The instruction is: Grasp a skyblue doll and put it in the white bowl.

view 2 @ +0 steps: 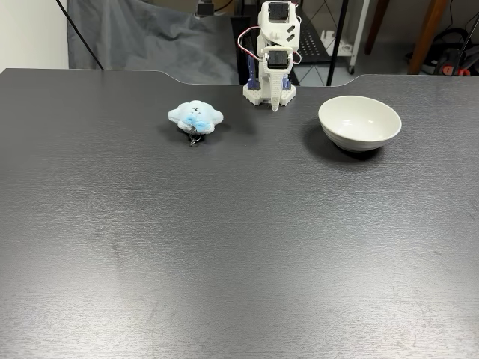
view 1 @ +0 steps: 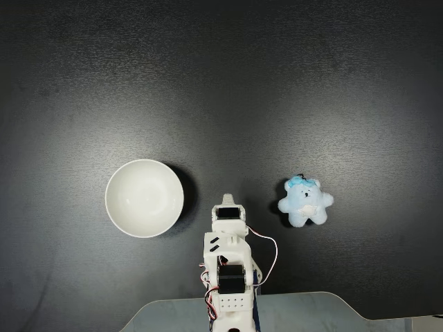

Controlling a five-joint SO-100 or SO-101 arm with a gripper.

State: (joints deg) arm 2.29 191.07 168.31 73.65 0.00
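skyblue doll [view 1: 305,201] lies flat near the worktop [view 1: 277,83] edge your arm is mounted on, right of your folded hand [view 1: 228,198] in the top-down fixed view; white bowl [view 1: 119,207] opposite. hand's opening: cannot tell.

You see a soft, fluffy pale-blue cloth bear [view 1: 305,202], a smooth, shiny round white bowl [view 1: 144,198], and a dark, matt, slightly grainy tabletop [view 1: 277,83].
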